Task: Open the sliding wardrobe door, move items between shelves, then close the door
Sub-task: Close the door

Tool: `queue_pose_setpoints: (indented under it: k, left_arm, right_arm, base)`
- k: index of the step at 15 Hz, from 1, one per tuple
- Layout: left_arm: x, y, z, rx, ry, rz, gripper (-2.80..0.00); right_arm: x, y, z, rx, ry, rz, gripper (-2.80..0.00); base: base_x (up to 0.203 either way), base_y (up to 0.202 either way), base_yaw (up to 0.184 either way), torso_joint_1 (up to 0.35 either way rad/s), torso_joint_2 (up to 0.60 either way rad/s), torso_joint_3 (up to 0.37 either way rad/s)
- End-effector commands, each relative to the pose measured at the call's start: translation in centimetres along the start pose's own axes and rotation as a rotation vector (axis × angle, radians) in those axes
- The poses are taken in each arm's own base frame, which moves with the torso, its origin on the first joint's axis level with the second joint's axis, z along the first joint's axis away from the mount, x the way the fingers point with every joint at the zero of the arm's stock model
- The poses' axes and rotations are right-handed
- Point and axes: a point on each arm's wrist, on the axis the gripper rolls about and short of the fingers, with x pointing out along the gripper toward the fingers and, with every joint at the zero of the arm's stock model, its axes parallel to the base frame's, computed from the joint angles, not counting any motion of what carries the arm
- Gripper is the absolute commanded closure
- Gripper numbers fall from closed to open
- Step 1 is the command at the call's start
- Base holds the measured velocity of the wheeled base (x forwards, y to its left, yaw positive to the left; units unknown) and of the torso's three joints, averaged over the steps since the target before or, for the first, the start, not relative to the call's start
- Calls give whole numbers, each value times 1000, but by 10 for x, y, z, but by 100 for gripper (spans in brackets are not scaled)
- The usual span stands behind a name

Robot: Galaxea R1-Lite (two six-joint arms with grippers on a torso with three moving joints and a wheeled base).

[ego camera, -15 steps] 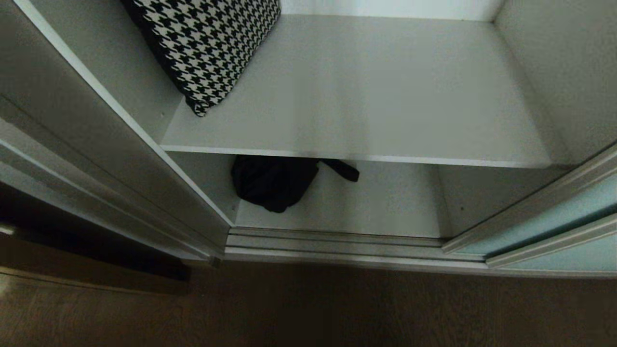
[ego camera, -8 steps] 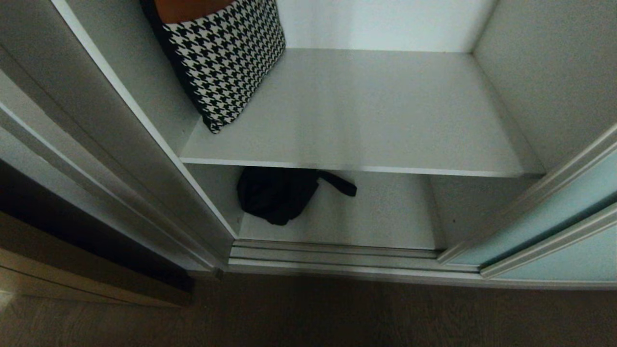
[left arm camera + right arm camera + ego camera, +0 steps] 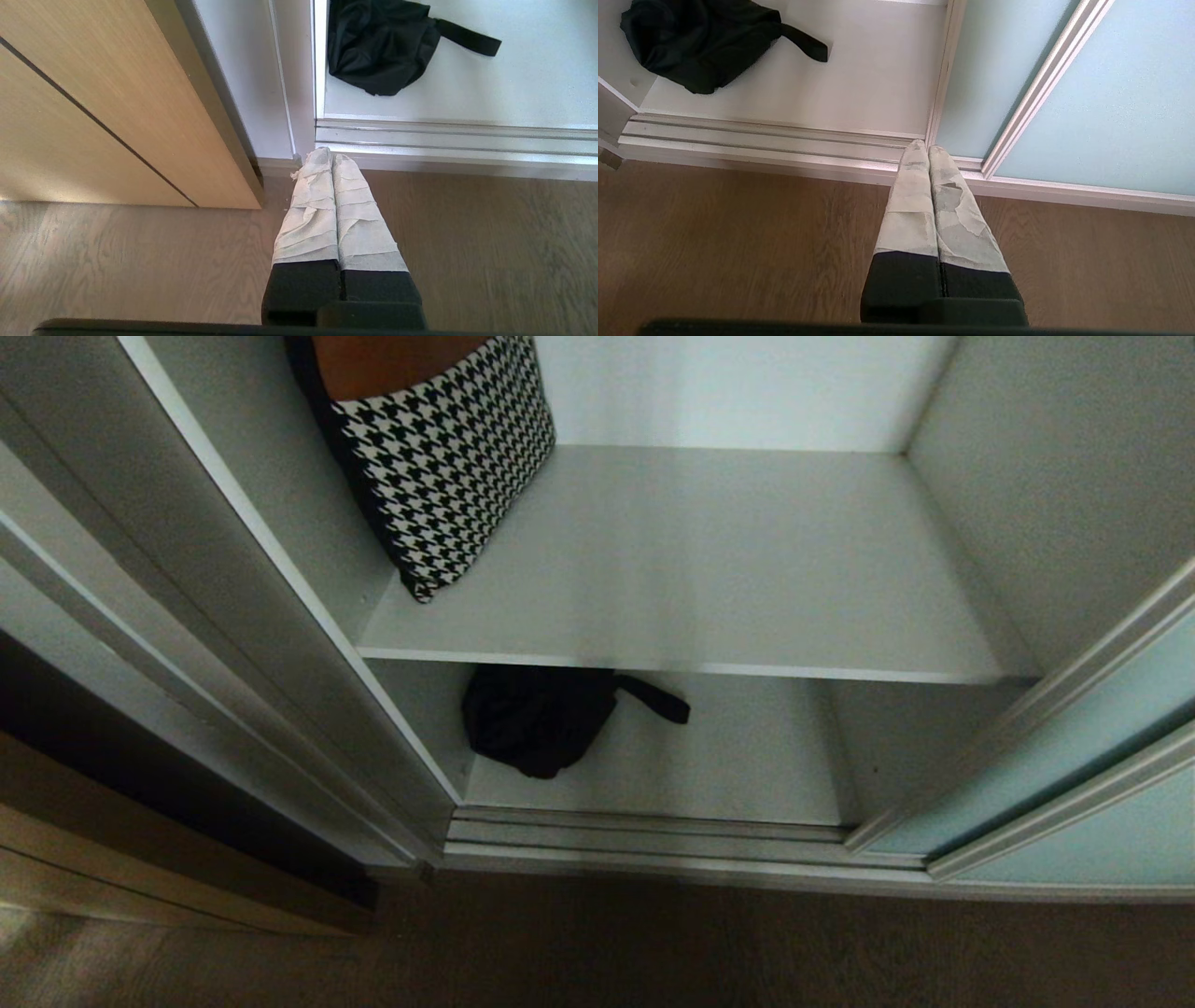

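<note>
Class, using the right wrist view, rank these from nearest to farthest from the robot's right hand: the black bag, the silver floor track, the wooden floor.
1. The wooden floor, directly beneath the right hand.
2. The silver floor track, just beyond the fingertips, along the wardrobe's front.
3. The black bag, farthest, inside on the bottom shelf, off towards the robot's left.

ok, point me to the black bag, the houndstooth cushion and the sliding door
black bag (image 3: 532,719): head view, middle of its crumpled body, on the lower shelf.
houndstooth cushion (image 3: 448,467): head view, middle of its patterned face.
sliding door (image 3: 1101,102): right wrist view, frosted aqua glass of the nearer panel.
</note>
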Motion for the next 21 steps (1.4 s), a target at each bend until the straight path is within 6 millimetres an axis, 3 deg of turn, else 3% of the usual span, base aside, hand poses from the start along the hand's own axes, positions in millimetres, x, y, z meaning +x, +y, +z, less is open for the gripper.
queue_pose_setpoints:
  k: [1,14,17,21]
  left_arm:
    - [0,0,0,3,-4,2,0]
    - [1,0,0,-28,-5,9,0]
    - [1,0,0,-28,-5,8,0]
    - [1,0,0,-28,-5,8,0]
  right_arm:
    - [0,0,0,2,1,0,0]
    - [-2,0,6,-49,-29,-7,0]
    - [-20,1,58,-53,-146,-5,0]
    - [-68,1,125,-70,-235,-39,0]
  base:
    - [0,0,0,12,7,119]
    - [0,0,0,1,1,11]
    - [0,0,0,0,0,0]
    - [0,0,0,0,0,0]
